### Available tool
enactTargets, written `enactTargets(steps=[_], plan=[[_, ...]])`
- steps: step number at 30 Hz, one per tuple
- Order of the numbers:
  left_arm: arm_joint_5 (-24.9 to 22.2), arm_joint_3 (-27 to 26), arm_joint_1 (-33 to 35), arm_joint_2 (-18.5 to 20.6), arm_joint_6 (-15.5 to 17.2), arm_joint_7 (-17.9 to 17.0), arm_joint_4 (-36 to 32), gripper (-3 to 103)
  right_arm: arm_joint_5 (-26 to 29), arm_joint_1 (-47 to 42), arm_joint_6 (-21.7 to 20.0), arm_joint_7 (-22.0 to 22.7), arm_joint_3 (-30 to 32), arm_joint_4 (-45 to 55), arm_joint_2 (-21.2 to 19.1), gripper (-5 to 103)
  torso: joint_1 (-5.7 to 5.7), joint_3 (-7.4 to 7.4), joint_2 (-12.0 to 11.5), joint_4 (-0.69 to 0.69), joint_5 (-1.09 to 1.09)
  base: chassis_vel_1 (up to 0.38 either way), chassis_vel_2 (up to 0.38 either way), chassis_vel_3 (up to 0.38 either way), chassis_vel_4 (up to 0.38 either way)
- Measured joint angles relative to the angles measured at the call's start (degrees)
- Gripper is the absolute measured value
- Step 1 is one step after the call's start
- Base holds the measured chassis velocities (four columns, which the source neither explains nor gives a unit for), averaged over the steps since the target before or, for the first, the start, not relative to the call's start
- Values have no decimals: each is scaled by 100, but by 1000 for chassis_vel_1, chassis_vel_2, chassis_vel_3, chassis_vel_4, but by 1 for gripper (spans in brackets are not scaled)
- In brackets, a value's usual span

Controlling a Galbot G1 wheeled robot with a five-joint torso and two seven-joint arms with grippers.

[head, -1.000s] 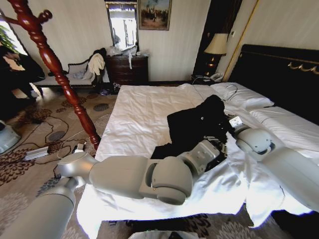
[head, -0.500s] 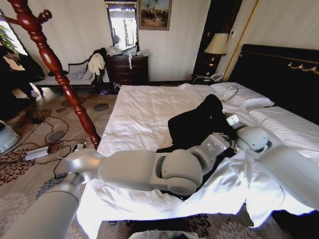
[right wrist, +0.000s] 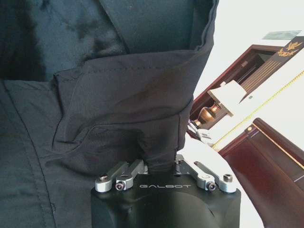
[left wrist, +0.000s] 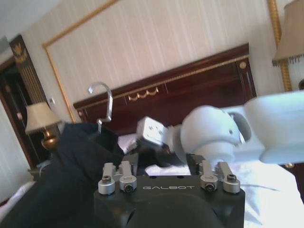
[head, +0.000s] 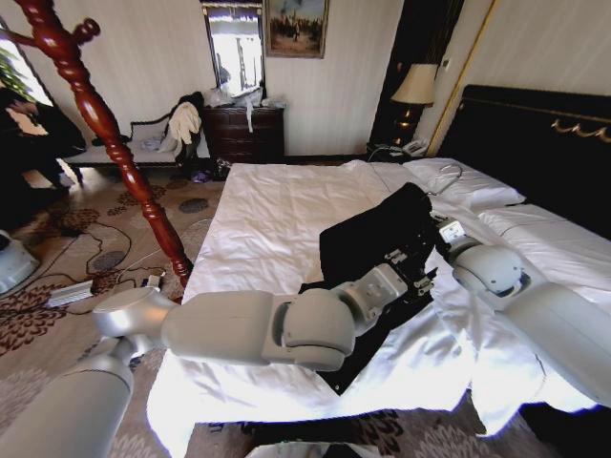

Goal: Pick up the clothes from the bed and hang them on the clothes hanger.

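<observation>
Two arms: both are reaching over the bed (head: 277,205) and meeting at the black clothes (head: 368,243), which are being held bunched up above the white sheet near the middle of the bed, toward the pillow end.
Right gripper (right wrist: 161,166): fingers are pinching a fold of the black fabric; the cloth is running straight down between them.
Left gripper (head: 412,262): sitting against the near side of the bundle, just beside the right one; its fingers are apart.
Hanger (left wrist: 102,102): silver hook is sticking up out of the top of the clothes; shoulders are hiding under the fabric, so the garment seems to be already draping on it.
Handling: looking soft, limp and light; it is sagging wherever unsupported, so a pinch on a seam or collar fold should hold better than loose cloth. Hanger inside is the only stiff part.
Orientation: hook is pointing upward; long axis of the bundle is running from the raised top edge down to the hem trailing on the sheet toward the foot of the bed.
Coat stand (head: 100,119): standing well apart, off the bed's left side.
</observation>
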Motion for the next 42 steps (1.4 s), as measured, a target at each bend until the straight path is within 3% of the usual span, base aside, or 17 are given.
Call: enactTargets(steps=[2,5,10,20,27,34,39,42], plan=[[-5,-122,-12,101,-56,27,-65,74,-19,-44,12,-1,16,3,-6,19,0,0,0,1,0,0,0,0,0],[-45,-273,-25,198,-98,36,-111,79,-44,-48,27,-4,16,5,-14,19,0,0,0,1,0,0,0,0,0],[-91,-688,-92,588,-200,82,28,98,-129,-43,70,-8,13,8,-14,19,0,0,0,1,0,0,0,0,0],[-599,-1018,-94,1015,-29,208,390,100,-396,-206,200,-37,138,105,-115,19,0,0,0,1,0,0,0,0,0],[-799,-879,-44,867,-132,312,580,100,-460,-233,220,-56,138,178,-150,19,0,0,0,1,0,0,0,0,0],[-1106,-753,-114,679,8,174,712,100,-498,-257,234,-62,154,209,-199,19,0,0,0,1,1,0,0,0,0],[-1601,-746,-70,586,181,-226,810,103,-561,-259,274,-78,223,242,-217,19,0,0,0,1,1,0,0,0,0],[-1649,-754,-65,559,192,-253,870,99,-637,-307,304,-104,258,265,-252,19,0,1,0,3,1,0,0,0,0]])
